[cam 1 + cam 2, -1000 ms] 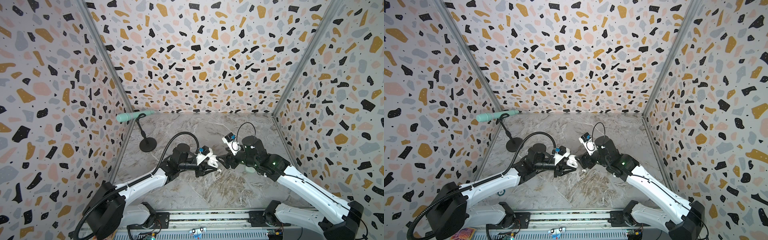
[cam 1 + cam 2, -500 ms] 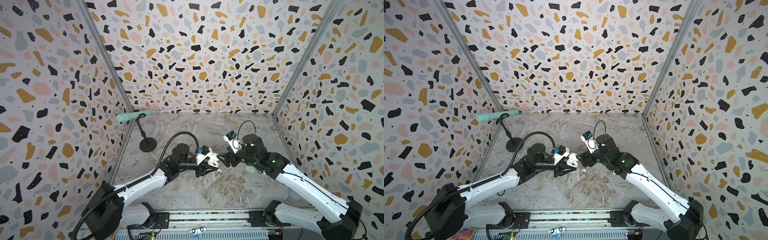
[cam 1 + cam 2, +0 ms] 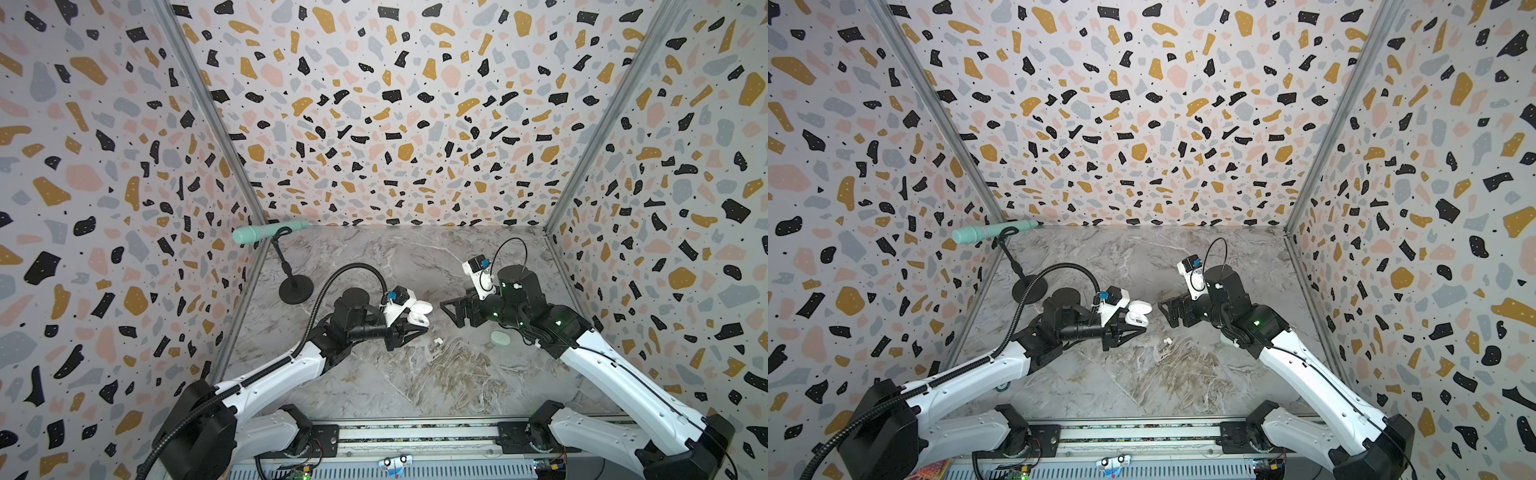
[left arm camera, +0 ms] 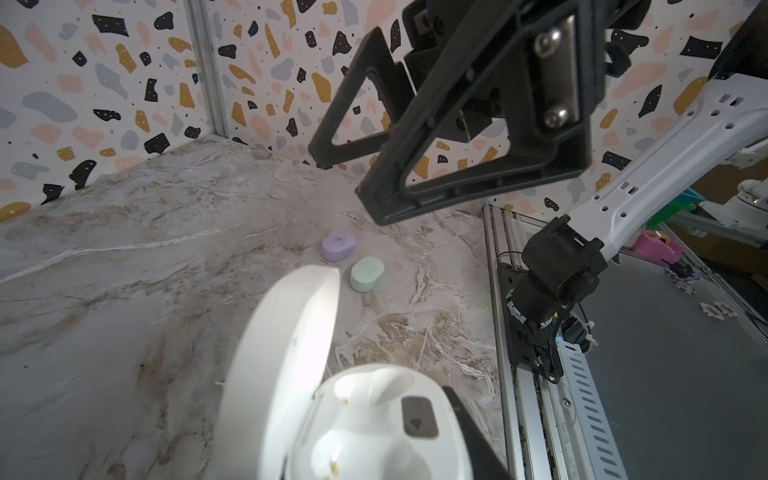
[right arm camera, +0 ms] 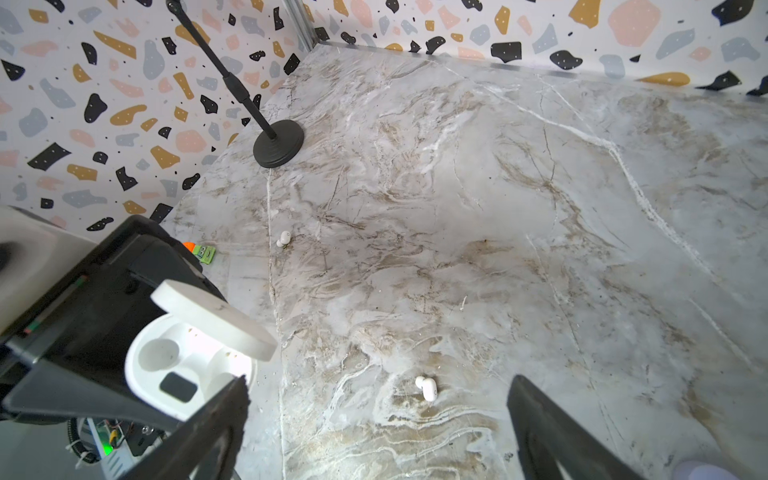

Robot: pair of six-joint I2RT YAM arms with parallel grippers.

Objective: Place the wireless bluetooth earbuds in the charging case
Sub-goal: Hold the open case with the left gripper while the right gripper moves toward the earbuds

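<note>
Earbud point(image 5: 427, 388) loose, L end effector point(image 3: 413, 325) clamps open case point(image 5: 166, 361), R end effector point(image 5: 378, 382) wide, empty

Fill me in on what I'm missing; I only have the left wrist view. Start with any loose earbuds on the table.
Observer: One white earbud lies on the table, by the gap between the white case and the open right end effector.
Operator: Report any other earbud.
Observer: A second white earbud lies on the table apart from the first. I find it only in the right wrist view.
Operator: List anything else standing on the table.
Observer: A microphone stand with a round black base stands at the table's left edge.
</note>
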